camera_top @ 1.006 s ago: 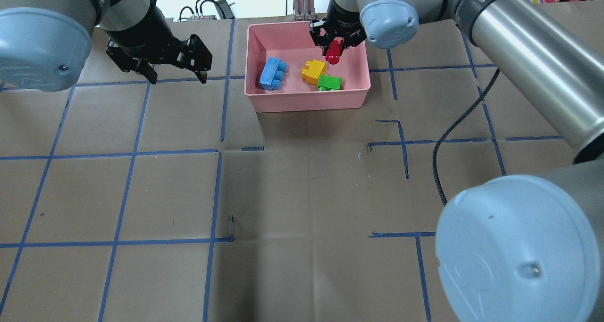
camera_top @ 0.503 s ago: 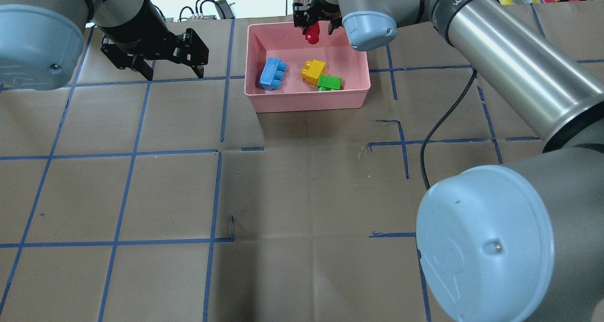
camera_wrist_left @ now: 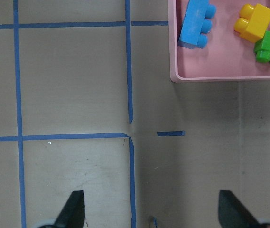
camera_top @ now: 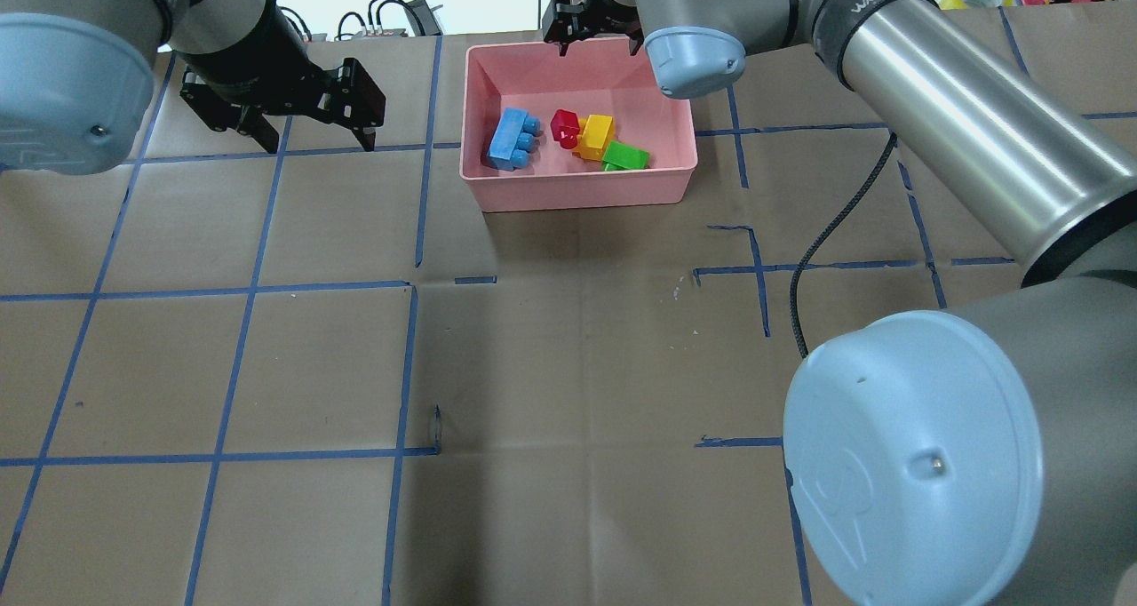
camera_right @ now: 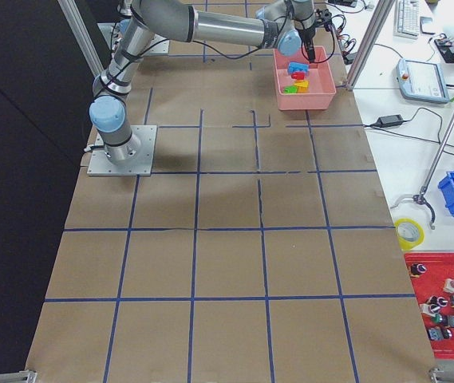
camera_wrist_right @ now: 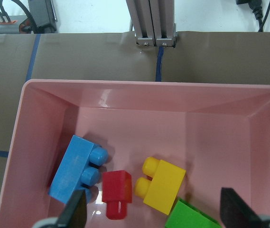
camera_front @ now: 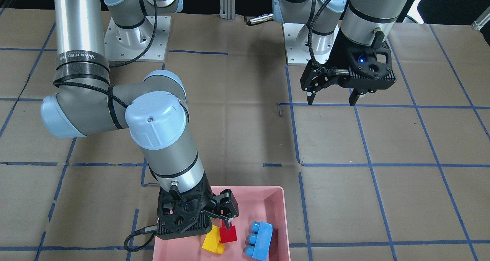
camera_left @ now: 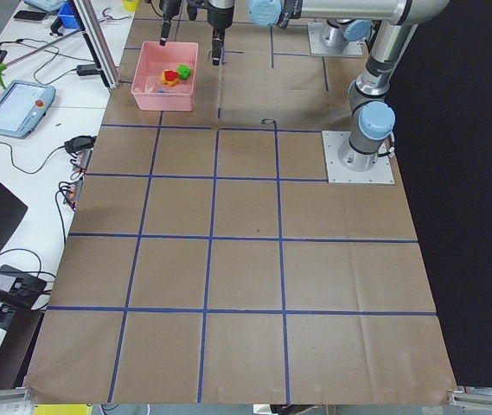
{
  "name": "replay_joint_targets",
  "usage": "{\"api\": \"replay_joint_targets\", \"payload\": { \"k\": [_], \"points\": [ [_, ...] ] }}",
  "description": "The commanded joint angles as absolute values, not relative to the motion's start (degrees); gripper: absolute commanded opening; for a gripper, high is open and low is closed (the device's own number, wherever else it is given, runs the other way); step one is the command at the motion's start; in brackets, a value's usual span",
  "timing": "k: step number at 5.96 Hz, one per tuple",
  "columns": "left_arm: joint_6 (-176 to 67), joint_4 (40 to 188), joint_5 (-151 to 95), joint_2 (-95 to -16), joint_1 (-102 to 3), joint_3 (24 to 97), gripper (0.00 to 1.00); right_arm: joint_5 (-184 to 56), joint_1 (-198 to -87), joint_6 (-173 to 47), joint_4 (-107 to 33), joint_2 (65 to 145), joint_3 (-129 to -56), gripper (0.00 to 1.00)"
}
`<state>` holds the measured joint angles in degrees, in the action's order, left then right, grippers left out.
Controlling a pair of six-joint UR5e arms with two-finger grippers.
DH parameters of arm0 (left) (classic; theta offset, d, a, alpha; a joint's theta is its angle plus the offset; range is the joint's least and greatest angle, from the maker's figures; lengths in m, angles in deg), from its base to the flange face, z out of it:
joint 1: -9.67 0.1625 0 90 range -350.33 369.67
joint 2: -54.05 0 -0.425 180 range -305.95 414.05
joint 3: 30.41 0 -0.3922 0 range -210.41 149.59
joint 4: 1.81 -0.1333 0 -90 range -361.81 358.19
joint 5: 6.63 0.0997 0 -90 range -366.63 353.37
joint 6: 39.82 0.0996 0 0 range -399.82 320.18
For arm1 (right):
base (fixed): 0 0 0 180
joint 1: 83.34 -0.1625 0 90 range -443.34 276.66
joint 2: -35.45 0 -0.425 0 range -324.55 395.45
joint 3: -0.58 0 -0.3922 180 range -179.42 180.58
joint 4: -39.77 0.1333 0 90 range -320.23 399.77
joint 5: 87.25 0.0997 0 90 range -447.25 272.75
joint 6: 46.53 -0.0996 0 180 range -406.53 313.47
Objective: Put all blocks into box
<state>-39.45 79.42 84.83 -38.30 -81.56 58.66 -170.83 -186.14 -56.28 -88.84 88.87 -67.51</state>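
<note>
Over at the far edge of the brown paper-covered bench (camera_top: pixel 568 366), marked off with blue tape lines, sits the shallow pink plastic box (camera_top: pixel 577 188), and all four studded toy blocks lie inside it. The light blue three-stud block (camera_top: pixel 512 139) rests near the wall on the robot's left side, apart from the others. The small red one-stud block (camera_top: pixel 563 126) lies tipped on its side just beside the yellow two-stud block (camera_top: pixel 593 135), roughly in the middle of the box. The green two-stud block (camera_top: pixel 624 155) sits tight against the yellow one, closer to the box's near wall. The right tool (camera_top: pixel 597 46) hangs above the far rim of the box with its fingers spread wide and nothing between them, well above the blocks. The left tool (camera_top: pixel 315 139) hovers over bare bench off to the robot's left of the box, also spread open and empty, with a blue tape line under it.
</note>
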Motion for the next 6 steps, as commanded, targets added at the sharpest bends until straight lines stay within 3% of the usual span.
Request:
{"api": "replay_joint_targets", "payload": {
  "k": [1, 3, 6],
  "points": [
    [-39.29, 79.49, 86.63, -38.32, -81.48, 58.62, 1.00, -170.92, -186.08, -56.20, -88.64, 89.23, -67.71, 1.00],
    [-39.56, 79.84, 85.75, -38.32, -81.22, 58.71, 1.00, -176.96, -185.03, -53.49, -81.41, 95.87, -68.50, 1.00],
    [-40.26, 80.37, 83.11, -37.88, -79.81, 58.62, 1.00, -177.69, -182.57, -50.32, -51.21, 112.12, -68.50, 1.00]
  ]
}}
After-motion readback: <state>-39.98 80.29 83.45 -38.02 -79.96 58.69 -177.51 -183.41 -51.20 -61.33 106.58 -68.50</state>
